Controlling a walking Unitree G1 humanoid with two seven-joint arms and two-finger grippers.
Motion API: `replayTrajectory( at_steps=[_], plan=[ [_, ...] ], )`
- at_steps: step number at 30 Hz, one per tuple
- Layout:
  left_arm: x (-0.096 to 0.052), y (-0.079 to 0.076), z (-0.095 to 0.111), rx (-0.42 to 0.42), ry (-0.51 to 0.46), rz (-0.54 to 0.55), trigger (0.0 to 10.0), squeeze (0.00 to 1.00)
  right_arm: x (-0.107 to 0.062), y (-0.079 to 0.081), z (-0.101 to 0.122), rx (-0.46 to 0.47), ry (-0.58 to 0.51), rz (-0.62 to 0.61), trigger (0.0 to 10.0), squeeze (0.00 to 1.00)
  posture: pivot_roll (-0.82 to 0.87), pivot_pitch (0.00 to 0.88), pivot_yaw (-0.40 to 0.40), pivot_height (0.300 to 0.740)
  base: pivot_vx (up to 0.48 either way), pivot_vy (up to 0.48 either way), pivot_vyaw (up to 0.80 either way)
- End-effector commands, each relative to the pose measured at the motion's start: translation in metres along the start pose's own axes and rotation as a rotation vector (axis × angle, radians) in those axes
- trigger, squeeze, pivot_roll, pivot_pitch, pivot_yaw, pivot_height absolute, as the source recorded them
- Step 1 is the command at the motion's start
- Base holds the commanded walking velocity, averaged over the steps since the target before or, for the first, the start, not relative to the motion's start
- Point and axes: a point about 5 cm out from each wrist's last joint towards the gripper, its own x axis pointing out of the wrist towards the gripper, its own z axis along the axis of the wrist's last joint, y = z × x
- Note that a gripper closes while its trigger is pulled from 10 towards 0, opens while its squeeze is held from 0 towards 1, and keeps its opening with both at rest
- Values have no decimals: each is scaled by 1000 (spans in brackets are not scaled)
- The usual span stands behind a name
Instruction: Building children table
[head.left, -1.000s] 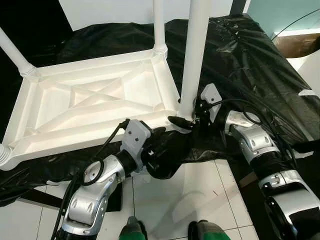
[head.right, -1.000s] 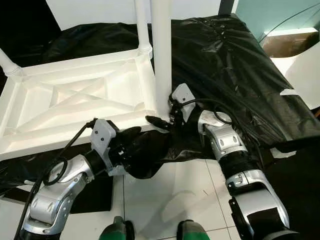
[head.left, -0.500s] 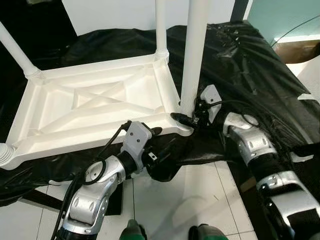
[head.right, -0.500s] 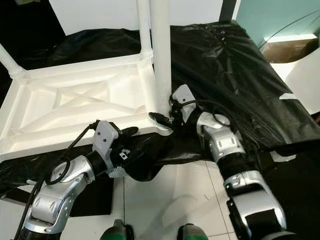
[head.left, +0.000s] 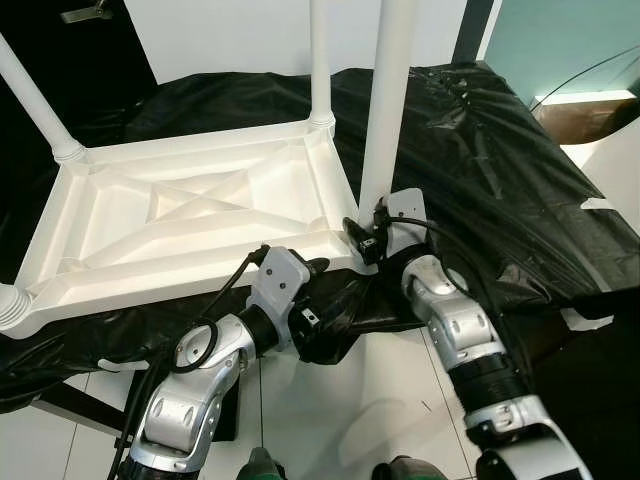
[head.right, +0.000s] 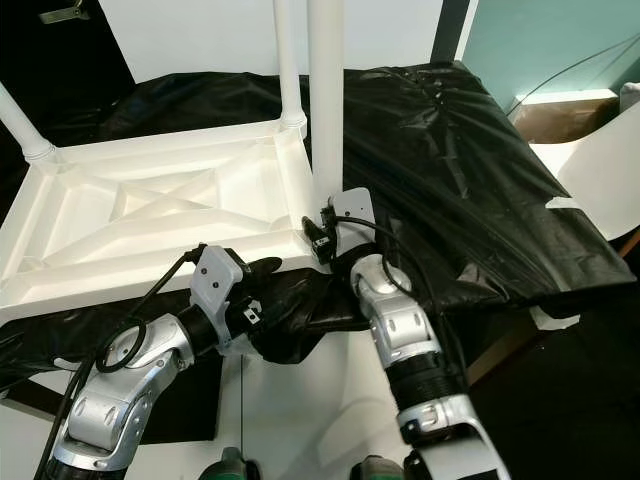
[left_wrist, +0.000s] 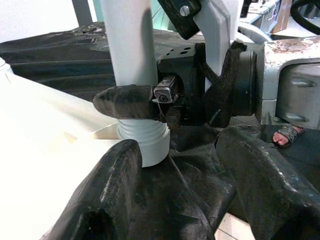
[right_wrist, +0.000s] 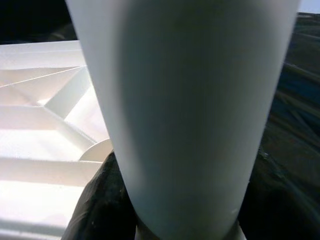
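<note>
The white children's table (head.left: 150, 275) lies upside down on black plastic sheeting, with its legs pointing up. My right gripper (head.left: 365, 236) is shut on the base of the near right leg (head.left: 385, 110), just above its threaded collar (left_wrist: 145, 140). In the right wrist view that leg (right_wrist: 185, 110) stands between the fingers (right_wrist: 100, 205). My left gripper (head.left: 320, 295) is open at the table's near edge, close to that corner. Its two fingers (left_wrist: 107, 195) stand apart over the plastic, pointing at the leg base.
Black plastic sheeting (head.left: 480, 170) drapes over the low platform and down its front edge. Other legs rise at the far right (head.left: 320, 60), far left (head.left: 35, 105) and near left (head.left: 8, 310) corners. White tiled floor (head.left: 340, 400) lies below; a cardboard box (head.left: 580, 115) stands at the right.
My right forearm has swung in from the right to sit under the leg, its gripper still at the leg base. The left gripper has stayed at the near edge. The view has shifted slightly.
</note>
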Motion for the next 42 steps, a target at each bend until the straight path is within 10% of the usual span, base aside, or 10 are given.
replayTrajectory(
  at_steps=[1, 5, 6, 10, 12, 25, 26, 27, 41, 42],
  plan=[
    [-2, 1, -4, -4, 9, 72, 10000, 0, -7, 0, -23, 18, 115, -56, 0, 0, 13, 88, 3, 740, 0, 0, 0],
    [-2, 0, -4, -9, 10, 72, 10000, 0, -9, 0, -20, 34, 110, -57, 0, 0, 10, 89, 2, 740, 0, 0, 0],
    [-2, 0, -5, -8, 13, 70, 10000, 0, -10, 0, -19, 33, 113, -64, 10000, 0, 7, 90, 3, 740, 0, 0, 0],
    [-1, 1, -5, -6, 13, 70, 10000, 0, -11, 0, -15, 23, 100, -62, 10000, 20, 7, 90, 3, 740, 0, 0, 0],
    [-2, 2, -5, -5, 12, 73, 10000, 0, -12, -2, -10, 16, 75, -48, 10000, 1000, 7, 90, 4, 740, 0, 0, 0],
    [-4, 2, -6, 2, 18, 81, 10000, 0, -19, -30, 5, -39, -38, 215, 10000, 1000, 18, 76, 3, 740, 0, 0, 0],
    [-5, 3, -6, 6, 20, 82, 10000, 0, -19, -32, 6, -55, -42, 268, 10000, 827, 20, 71, 3, 740, 0, 0, 0],
    [-5, 3, -6, 7, 21, 84, 10000, 0, -18, -33, 8, -67, -44, 337, 10000, 0, 20, 71, 3, 740, 0, 0, 0],
    [-4, 7, -5, 27, 25, 91, 10000, 0, 5, -31, 17, -215, -7, 668, 10000, 0, 41, 41, 10, 740, 0, 0, 0],
    [-4, 7, -4, 31, 25, 93, 10000, 0, 7, -32, 14, -237, 14, 696, 2078, 0, 49, 37, 9, 740, 0, 0, 0]
  ],
)
